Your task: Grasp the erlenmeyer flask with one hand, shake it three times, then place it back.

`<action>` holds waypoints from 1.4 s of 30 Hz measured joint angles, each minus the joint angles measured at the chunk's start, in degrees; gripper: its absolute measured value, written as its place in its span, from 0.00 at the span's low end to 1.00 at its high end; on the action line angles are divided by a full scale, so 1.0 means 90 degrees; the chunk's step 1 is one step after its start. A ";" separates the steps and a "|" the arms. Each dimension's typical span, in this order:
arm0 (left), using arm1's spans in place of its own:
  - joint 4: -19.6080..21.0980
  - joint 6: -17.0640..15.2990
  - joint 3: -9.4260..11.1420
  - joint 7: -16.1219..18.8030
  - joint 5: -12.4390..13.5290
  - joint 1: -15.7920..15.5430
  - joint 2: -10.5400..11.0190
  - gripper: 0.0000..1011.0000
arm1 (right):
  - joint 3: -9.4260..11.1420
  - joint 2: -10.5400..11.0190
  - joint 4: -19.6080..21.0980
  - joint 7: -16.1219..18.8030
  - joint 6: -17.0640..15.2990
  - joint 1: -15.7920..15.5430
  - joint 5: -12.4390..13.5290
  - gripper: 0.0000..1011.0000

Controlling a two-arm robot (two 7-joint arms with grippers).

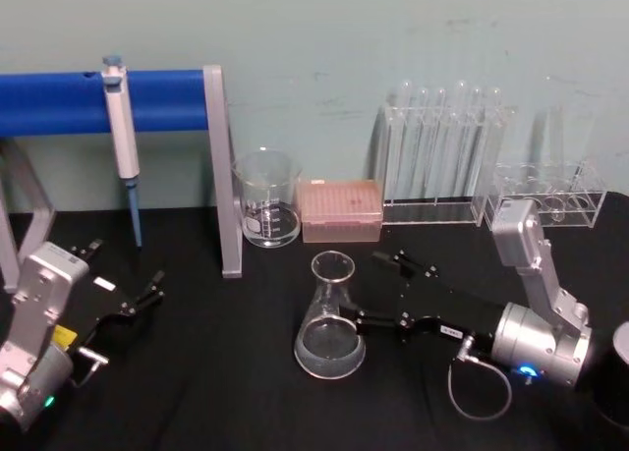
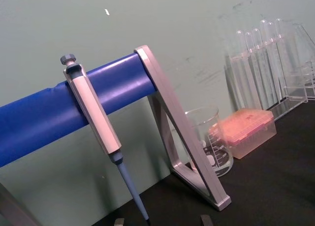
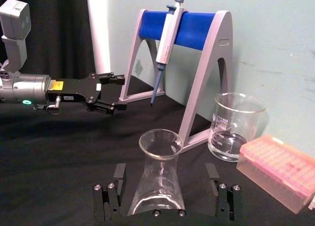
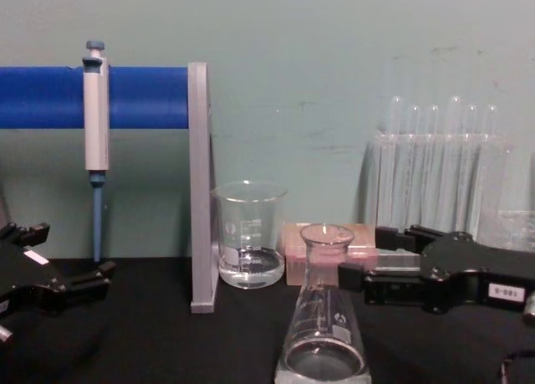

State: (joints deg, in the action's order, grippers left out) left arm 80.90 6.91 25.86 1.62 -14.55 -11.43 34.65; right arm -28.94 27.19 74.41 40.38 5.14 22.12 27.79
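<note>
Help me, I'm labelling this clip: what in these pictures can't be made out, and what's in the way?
1. Flask: how much liquid it holds; clear liquid in clear glass, head view.
2. Label on the right pincer: print too small to read, chest view.
3. Beaker markings: too small to read, head view.
4. Dark round thing: cut off by the head view's right edge.
</note>
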 joint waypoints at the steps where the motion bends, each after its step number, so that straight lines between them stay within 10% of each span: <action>1: 0.0000 0.0000 0.0000 0.0000 0.0000 0.0000 0.0000 0.99 | -0.0015 -0.0022 -0.0050 0.0017 0.0007 0.0035 -0.0002 0.99; 42: 0.0000 0.0000 0.0000 0.0000 0.0000 0.0000 0.0000 0.99 | -0.0396 -0.0525 -0.1131 0.0458 0.0251 0.0743 -0.0056 0.99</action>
State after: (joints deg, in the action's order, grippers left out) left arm 80.90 6.91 25.86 1.62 -14.55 -11.43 34.64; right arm -32.50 22.47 64.23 44.50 7.39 28.81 27.28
